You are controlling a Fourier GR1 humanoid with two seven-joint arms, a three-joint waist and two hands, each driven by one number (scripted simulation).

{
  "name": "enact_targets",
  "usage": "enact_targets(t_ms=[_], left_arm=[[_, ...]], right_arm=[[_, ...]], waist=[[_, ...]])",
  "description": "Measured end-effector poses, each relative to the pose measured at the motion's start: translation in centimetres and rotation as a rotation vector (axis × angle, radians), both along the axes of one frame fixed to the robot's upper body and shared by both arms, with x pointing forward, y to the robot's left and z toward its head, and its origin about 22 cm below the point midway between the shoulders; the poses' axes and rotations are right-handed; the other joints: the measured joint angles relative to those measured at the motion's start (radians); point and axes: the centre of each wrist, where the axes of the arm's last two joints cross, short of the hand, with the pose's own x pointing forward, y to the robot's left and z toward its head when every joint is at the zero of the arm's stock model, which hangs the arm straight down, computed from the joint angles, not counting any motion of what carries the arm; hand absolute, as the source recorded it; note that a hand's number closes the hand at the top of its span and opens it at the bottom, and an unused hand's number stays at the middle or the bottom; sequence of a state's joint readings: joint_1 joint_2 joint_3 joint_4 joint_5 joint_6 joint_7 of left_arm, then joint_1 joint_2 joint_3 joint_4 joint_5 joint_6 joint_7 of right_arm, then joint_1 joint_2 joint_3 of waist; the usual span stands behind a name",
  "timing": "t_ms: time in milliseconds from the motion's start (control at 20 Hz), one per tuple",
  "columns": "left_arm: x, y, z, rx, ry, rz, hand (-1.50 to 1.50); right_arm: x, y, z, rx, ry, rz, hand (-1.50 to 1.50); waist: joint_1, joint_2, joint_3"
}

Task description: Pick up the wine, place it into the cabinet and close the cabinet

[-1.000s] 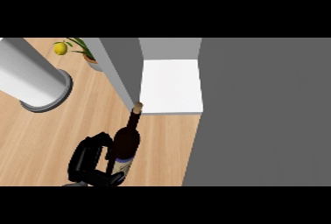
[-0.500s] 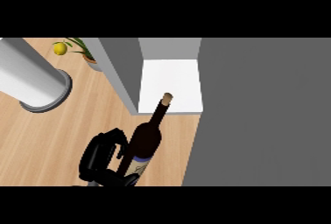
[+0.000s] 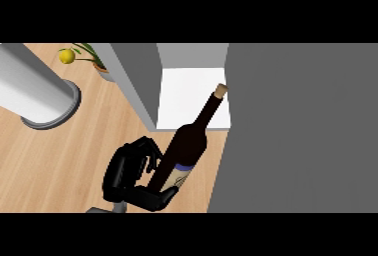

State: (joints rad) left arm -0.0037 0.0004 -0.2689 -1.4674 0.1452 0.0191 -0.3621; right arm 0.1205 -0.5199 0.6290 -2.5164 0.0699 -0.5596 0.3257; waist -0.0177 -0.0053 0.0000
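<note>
The left hand (image 3: pixel 136 175) has its fingers and thumb curled round the lower body of the wine bottle (image 3: pixel 186 150), which leans with its corked neck pointing up and right over the white floor of the cabinet (image 3: pixel 188 97). The main risk, as I judge it, is the neck — it reaches close to the big grey panel (image 3: pixel 303 125) on the right, likely the open cabinet door, so a push forward at this tilt could knock the cork end against it or against the grey side wall (image 3: pixel 136 82) on the left. The opening between those two is narrow, and the tilted bottle could also topple when set down. Off to the left, well apart, stand a grey cylinder (image 3: pixel 33 97) and a small plant with a yellow fruit (image 3: pixel 68 56) on the wooden counter (image 3: pixel 52 165) — neither blocks the way. The right hand does not show.
</note>
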Motion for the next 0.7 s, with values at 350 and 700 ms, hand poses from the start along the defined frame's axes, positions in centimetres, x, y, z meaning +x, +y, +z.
enact_targets(t_ms=[350,700], left_arm=[[2.8,-1.2,1.0,0.064,-0.011,0.060,1.50],[5.8,-2.0,2.0,0.118,-0.024,0.073,1.50]], right_arm=[[-0.2,-0.2,-0.5,-0.006,-0.003,0.006,-1.50],[-0.3,-0.5,-0.5,-0.011,-0.010,-0.005,-1.50]], waist=[[-0.001,0.002,0.000],[-0.006,0.003,0.000]])
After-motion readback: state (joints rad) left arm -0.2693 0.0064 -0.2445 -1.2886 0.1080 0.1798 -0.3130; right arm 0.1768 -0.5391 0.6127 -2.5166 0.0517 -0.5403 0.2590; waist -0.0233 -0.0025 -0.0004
